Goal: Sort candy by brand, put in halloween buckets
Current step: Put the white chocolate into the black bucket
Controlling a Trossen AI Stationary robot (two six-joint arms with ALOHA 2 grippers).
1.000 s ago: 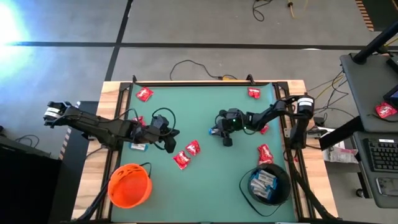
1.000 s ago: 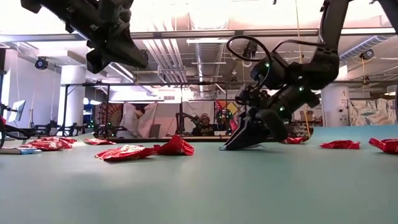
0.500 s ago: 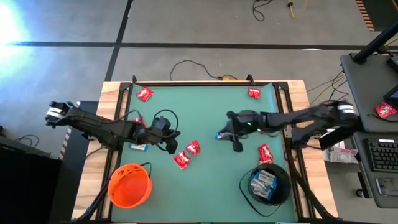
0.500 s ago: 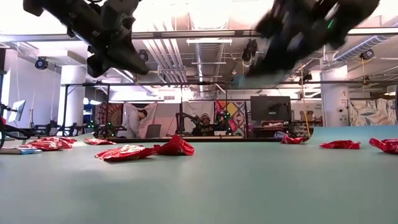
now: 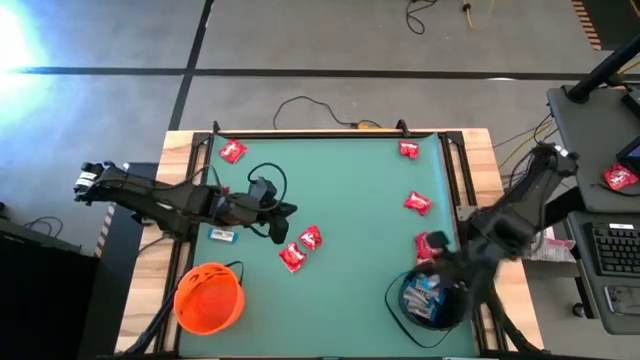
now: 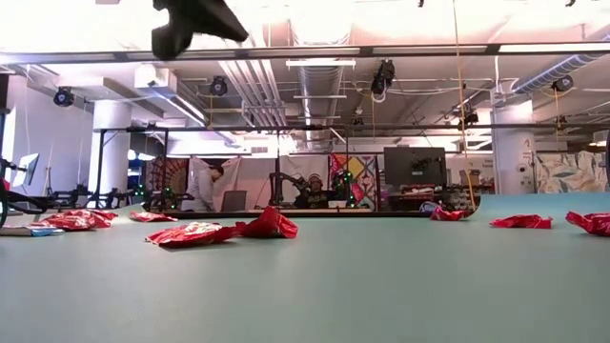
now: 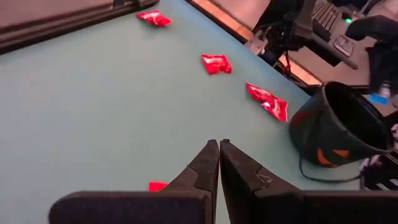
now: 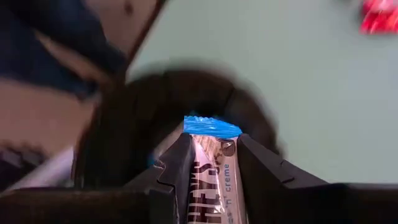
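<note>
My right gripper [image 8: 213,142] is shut on a narrow blue-and-white candy [image 8: 210,171] and hangs, blurred, over the black bucket [image 5: 395,300] at the near right corner, which holds more blue-and-white candy [image 5: 425,293]. My left gripper [image 7: 219,145] is shut and empty, raised above the table's left half [image 5: 285,210]. The orange bucket [image 5: 210,297] stands at the near left. Red candy lies flat on the green mat: two pieces [image 5: 310,237] [image 5: 291,257] near my left gripper, others further off. One blue-and-white candy [image 5: 222,235] lies under the left arm. My right gripper pinches the blue-and-white candy between its two fingers, one on each long edge. The fingers lie along the candy, and its crimped blue end [image 8: 211,127] sticks out past the fingertips. The gripper slants downward. The candy is lifted clear, above the black bucket's mouth [image 8: 124,130].
More red candy lies at the far left [image 5: 232,150], far right [image 5: 408,148] and right side [image 5: 417,203] [image 5: 430,245]. A black frame [image 5: 320,133] borders the mat. A desk with a keyboard [image 5: 610,250] stands beyond the right edge.
My right gripper has risen from the middle of the table with the blue-and-white candy and swung fast toward the right and near edges, ending over the black bucket and tipped more steeply down. My left gripper has risen, staying shut.
</note>
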